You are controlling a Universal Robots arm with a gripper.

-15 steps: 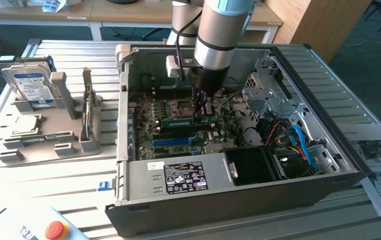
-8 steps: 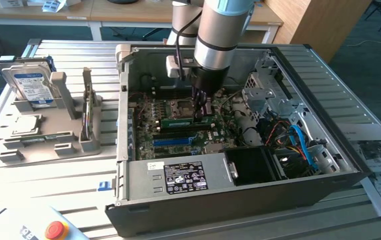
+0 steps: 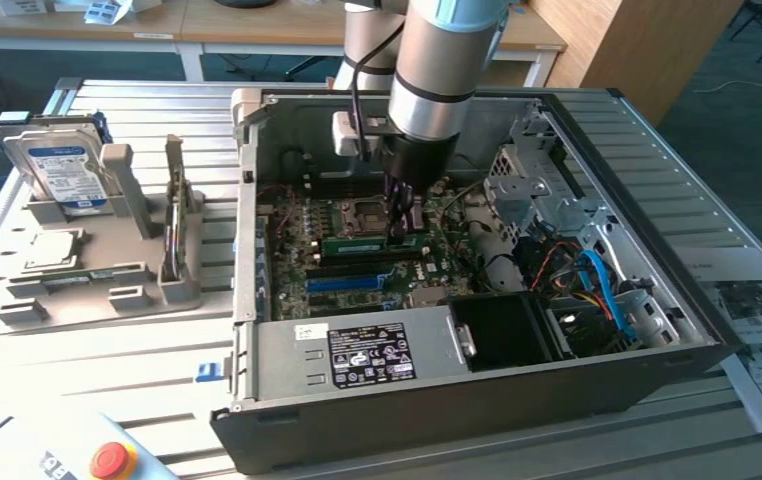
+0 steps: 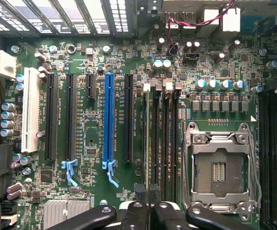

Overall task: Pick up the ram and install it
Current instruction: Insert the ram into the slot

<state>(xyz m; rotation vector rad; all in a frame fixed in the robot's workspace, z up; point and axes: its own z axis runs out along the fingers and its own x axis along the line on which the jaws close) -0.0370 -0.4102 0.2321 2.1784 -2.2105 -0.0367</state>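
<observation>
The ram (image 3: pixel 368 243) is a thin green stick standing on edge over the motherboard inside the open PC case (image 3: pixel 488 400). My gripper (image 3: pixel 401 232) reaches straight down into the case and is shut on the ram. In the wrist view the ram (image 4: pixel 147 143) appears edge-on as a narrow line. There it runs out from between the black fingers (image 4: pixel 139 191) of the gripper (image 4: pixel 148 194) along the black memory slots (image 4: pixel 164 143) beside the CPU socket (image 4: pixel 219 167). Whether it sits in a slot I cannot tell.
A long blue slot (image 4: pixel 109 120) and black expansion slots lie beside the memory slots. The power supply (image 3: pixel 368 355) and drive cage (image 3: pixel 541 190) crowd the case. On the exterior view's left, a grey fixture (image 3: pixel 101 290) holds a hard drive (image 3: pixel 64 170). A red stop button (image 3: pixel 114 460) sits in front.
</observation>
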